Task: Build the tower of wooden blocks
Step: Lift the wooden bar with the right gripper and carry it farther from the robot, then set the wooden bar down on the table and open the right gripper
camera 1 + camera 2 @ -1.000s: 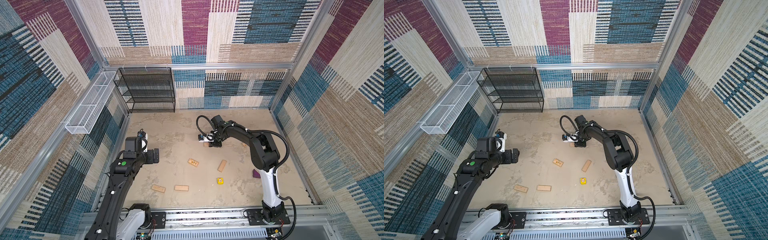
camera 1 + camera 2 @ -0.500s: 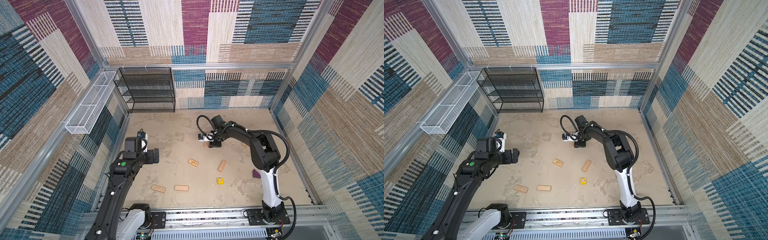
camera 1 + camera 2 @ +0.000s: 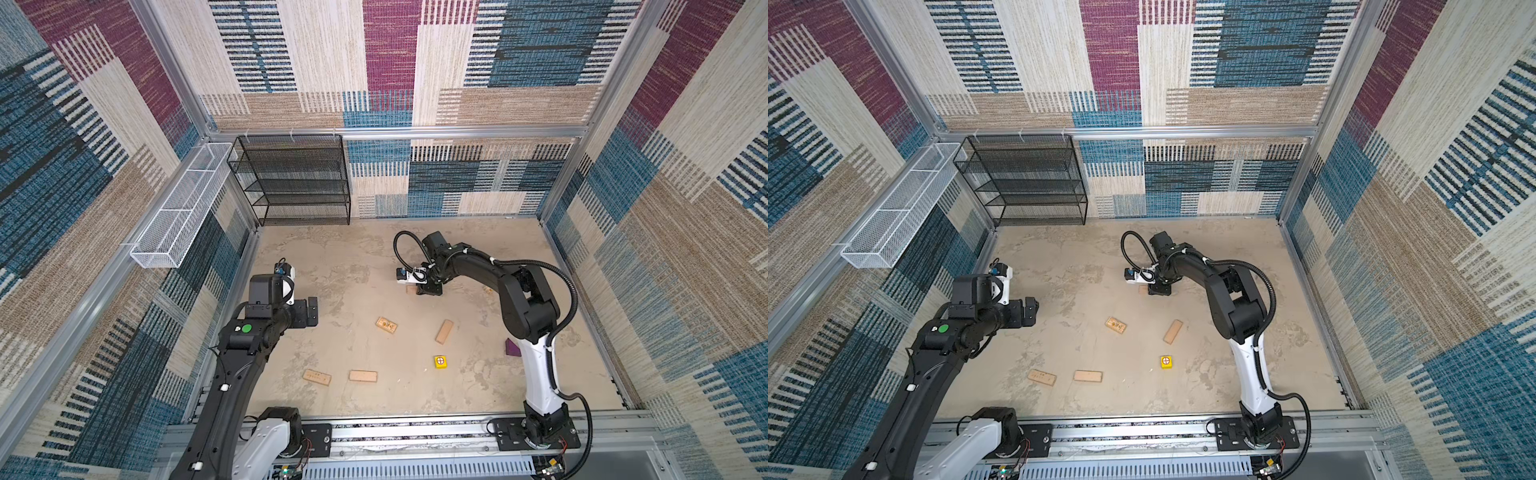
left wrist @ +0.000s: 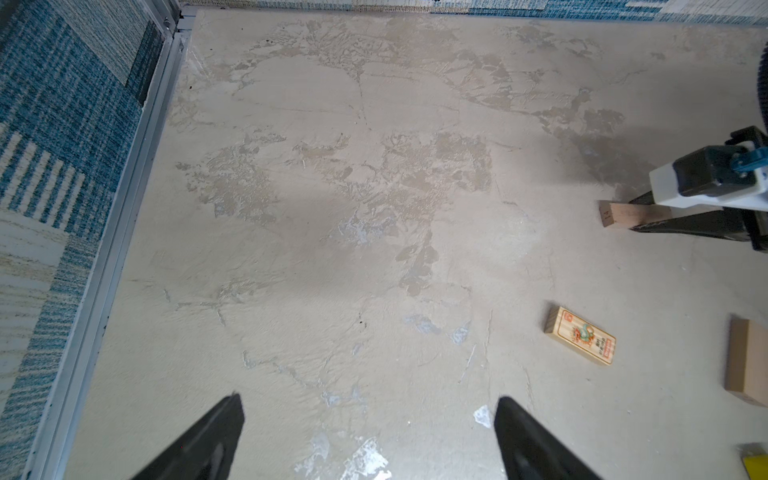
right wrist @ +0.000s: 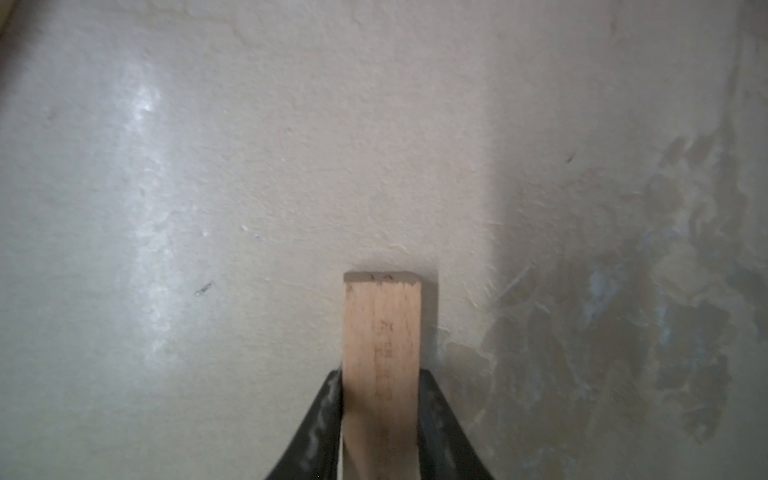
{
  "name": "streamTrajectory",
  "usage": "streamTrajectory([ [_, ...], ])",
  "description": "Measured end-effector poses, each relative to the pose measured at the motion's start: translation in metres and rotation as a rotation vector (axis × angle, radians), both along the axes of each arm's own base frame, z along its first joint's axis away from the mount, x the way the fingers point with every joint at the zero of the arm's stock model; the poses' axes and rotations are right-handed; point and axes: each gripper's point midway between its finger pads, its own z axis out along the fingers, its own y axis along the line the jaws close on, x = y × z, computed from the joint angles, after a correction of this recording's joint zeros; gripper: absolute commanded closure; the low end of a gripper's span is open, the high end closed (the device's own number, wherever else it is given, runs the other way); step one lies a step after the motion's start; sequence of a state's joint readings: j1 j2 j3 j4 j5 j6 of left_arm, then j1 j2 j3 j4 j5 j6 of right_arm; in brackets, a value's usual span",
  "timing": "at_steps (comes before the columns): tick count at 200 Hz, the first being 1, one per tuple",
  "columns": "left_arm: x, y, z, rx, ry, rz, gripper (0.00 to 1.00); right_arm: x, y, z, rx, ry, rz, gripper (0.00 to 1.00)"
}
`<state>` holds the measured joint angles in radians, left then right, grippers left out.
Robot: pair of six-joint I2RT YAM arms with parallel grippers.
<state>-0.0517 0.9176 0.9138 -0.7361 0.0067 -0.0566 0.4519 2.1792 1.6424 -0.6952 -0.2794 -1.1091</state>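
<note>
Tan rectangular wooden plank [image 5: 380, 353], down on the beige desk [image 3: 353, 257], far middle — right jaws hold it by its sides; left jaws gape empty. Tower unstarted — other blocks [image 3: 386, 325] lie scattered.

black mesh shelf [image 3: 291, 183] by back wall [image 3: 457, 187]; white wire basket [image 3: 176, 220] nearby

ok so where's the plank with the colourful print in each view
In a top view: printed plank mid-floor, left of the plain slanted plank.
In a top view: printed plank, same spot.
Left wrist: printed plank flat beside the plain slanted plank.
Right wrist: just a sliver of it, top left corner.
Shared landmark: gripped plank in the right pincer.
</note>
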Motion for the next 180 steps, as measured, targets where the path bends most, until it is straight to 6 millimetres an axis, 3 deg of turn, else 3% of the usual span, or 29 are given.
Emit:
streamTrajectory([
  [24, 0.000, 0.000, 0.000, 0.000, 0.000, 0.000, 0.01, 0.000, 0.000, 0.000, 0.004, 0.002, -0.003, 0.68],
  [49, 0.000, 0.000, 0.000, 0.000, 0.000, 0.000, 0.01, 0.002, 0.000, 0.000, 0.010, -0.003, -0.009, 0.52],
  [84, 0.000, 0.000, 0.000, 0.000, 0.000, 0.000, 0.01, 0.003, 0.002, 0.007, 0.022, -0.014, -0.012, 0.42],
  [101, 0.000, 0.000, 0.000, 0.000, 0.000, 0.000, 0.01, 0.003, 0.004, 0.019, 0.048, -0.022, -0.023, 0.40],
  [108, 0.000, 0.000, 0.000, 0.000, 0.000, 0.000, 0.01, 0.003, 0.005, 0.026, 0.058, -0.031, -0.024, 0.30],
  [115, 0.000, 0.000, 0.000, 0.001, 0.000, 0.001, 0.01, 0.004, 0.006, 0.032, 0.068, -0.035, -0.032, 0.29],
  [136, 0.000, 0.001, 0.002, 0.003, -0.006, 0.002, 0.02, 0.001, 0.006, 0.054, 0.092, -0.055, -0.045, 0.30],
  [180, -0.007, 0.001, 0.030, -0.003, -0.128, 0.003, 0.02, -0.015, -0.001, 0.106, 0.173, -0.139, -0.100, 0.31],
])
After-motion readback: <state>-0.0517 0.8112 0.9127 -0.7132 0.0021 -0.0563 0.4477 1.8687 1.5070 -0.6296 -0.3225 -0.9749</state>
